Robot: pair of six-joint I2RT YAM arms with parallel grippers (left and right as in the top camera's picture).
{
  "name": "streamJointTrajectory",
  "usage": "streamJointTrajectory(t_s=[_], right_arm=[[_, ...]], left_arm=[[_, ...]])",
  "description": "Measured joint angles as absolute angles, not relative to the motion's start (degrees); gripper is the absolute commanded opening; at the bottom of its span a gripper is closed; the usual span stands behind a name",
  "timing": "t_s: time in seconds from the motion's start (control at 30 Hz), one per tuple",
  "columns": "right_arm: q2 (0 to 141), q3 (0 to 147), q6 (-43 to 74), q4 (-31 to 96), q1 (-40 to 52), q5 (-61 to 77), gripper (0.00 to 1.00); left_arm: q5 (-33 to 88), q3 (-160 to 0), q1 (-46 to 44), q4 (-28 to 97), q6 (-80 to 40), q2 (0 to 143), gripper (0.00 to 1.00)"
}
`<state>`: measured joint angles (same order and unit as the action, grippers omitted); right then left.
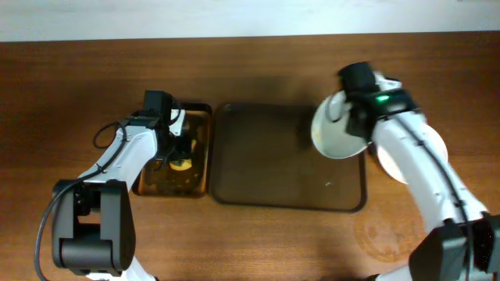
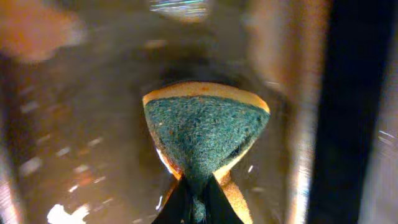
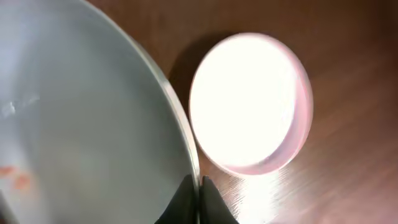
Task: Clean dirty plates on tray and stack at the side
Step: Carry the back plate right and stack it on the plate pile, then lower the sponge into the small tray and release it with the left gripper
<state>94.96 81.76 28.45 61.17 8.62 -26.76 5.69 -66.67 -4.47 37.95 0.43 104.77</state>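
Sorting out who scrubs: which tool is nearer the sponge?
Left. The left tool is shut on the sponge at the small tray. The right tool is across the large tray, at its right edge, pinching a plate by its rim.

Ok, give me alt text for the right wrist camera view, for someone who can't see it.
The right gripper pinches the rim of a white plate that fills the left of the frame, with faint orange smears near its lower left edge. To its right, a second plate lies overexposed on the wooden table.
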Motion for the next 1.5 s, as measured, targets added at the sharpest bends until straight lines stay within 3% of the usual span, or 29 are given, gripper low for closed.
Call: streamJointTrajectory(t_s=[0.13,0.33,0.37,0.4,0.43,0.67,0.7,0.77,0.97,1.0,1.1,1.3,1.43,1.5], right_arm=[[94.9,81.8,25.4,62.0,-9.9,-10.9,0.04],[94.8,80.0,25.3,61.4,-28.2,-6.3,0.04],[94.8,79.8,25.3,61.1,-30.3,-6.1,0.15],[95.0,79.8,25.4,60.9,-31.6,-6.1,0.48],[95.4,79.8,25.5,60.5,-32.2,-5.8,0.57],[96.1,79.6,16.2,64.1,-27.4,5.7,0.55],[96.1,79.6,15.0,64.6,-25.1,6.4,0.52],[96.1,79.6,13.6,64.7,-21.5,7.4,0.51],[96.1,79.6,12.8,64.5,-16.1,7.9,0.50],[96.1,79.6,12.9,64.6,-16.1,7.9,0.50],[96.1,79.6,12.9,64.5,-16.1,8.1,0.50],[96.1,79.6,12.8,64.7,-16.1,8.1,0.49],[96.1,79.6,12.8,64.7,-16.1,8.1,0.49],[96.1,79.6,12.8,64.7,-16.1,8.1,0.49]], left_arm=[[9.3,-66.6,-4.5,37.8,5.3,104.8,0.00],[9.7,-66.6,-4.5,37.8,5.7,104.8,0.00],[9.7,-66.6,-4.5,37.8,5.7,104.8,0.00],[9.7,-66.6,-4.5,37.8,5.7,104.8,0.00],[9.7,-66.6,-4.5,37.8,5.7,104.8,0.00],[8.5,-66.6,-4.5,36.5,4.8,104.8,0.02],[6.5,-66.6,-4.5,35.7,2.7,104.8,0.05],[0.3,-66.6,-4.5,34.3,-4.0,104.8,0.00],[-9.7,-66.6,-4.5,38.2,-12.6,107.3,0.00],[-8.7,-66.7,-4.5,38.4,-12.3,107.4,0.00],[11.0,-66.7,-3.9,39.0,3.3,107.4,0.00],[-2.0,-66.7,-4.7,38.1,-10.9,107.4,0.00],[7.0,-66.7,-4.1,37.0,0.4,107.4,0.00],[3.0,-66.7,-4.3,36.9,-1.5,107.4,0.00]])
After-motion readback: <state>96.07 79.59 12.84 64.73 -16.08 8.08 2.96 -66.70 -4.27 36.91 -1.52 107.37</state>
